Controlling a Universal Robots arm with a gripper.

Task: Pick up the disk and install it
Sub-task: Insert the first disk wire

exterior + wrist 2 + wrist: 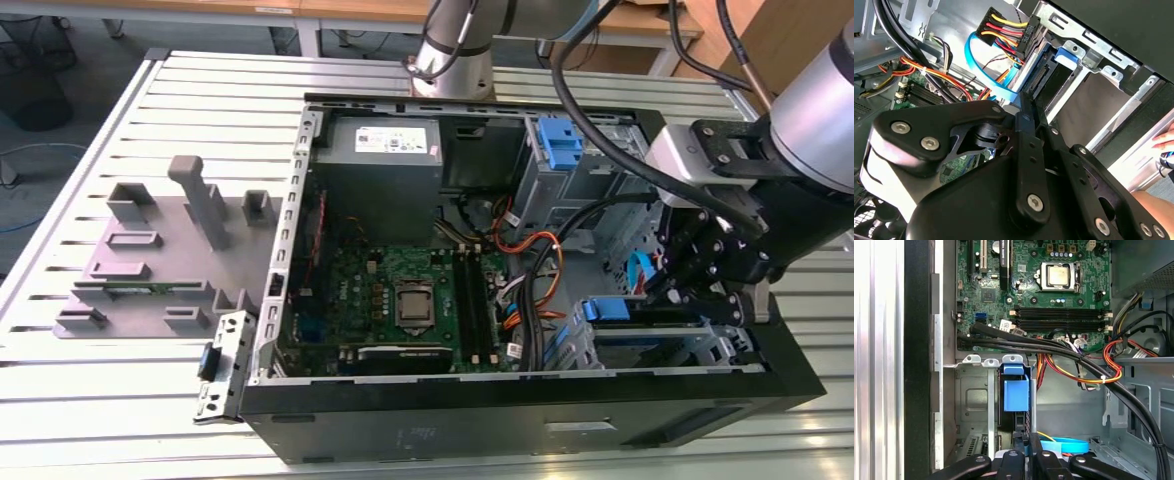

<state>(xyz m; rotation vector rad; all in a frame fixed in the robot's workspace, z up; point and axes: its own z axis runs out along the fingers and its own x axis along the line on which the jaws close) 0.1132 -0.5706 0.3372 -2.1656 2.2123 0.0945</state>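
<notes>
The disk (607,308) stands on edge in the drive cage (667,345) at the case's near corner, on the exterior view's right, and its blue carrier shows at the top. In the first wrist view the blue carrier of the disk (1016,390) sits in the cage slot. My gripper (687,295) hangs right over it. In the second wrist view my gripper (1021,100) looks shut, fingers pressed together, with its tip at the connector end of the disk (1046,80). Nothing shows between the fingers.
Black and orange cables (1074,352) cross between the cage and the motherboard (400,295). A power plug (1024,32) hangs near the cage. A grey power supply (380,145) and another blue bracket (561,145) sit at the case's back. A grey fixture plate (147,260) lies outside. A person's hand (1166,142) rests by the case.
</notes>
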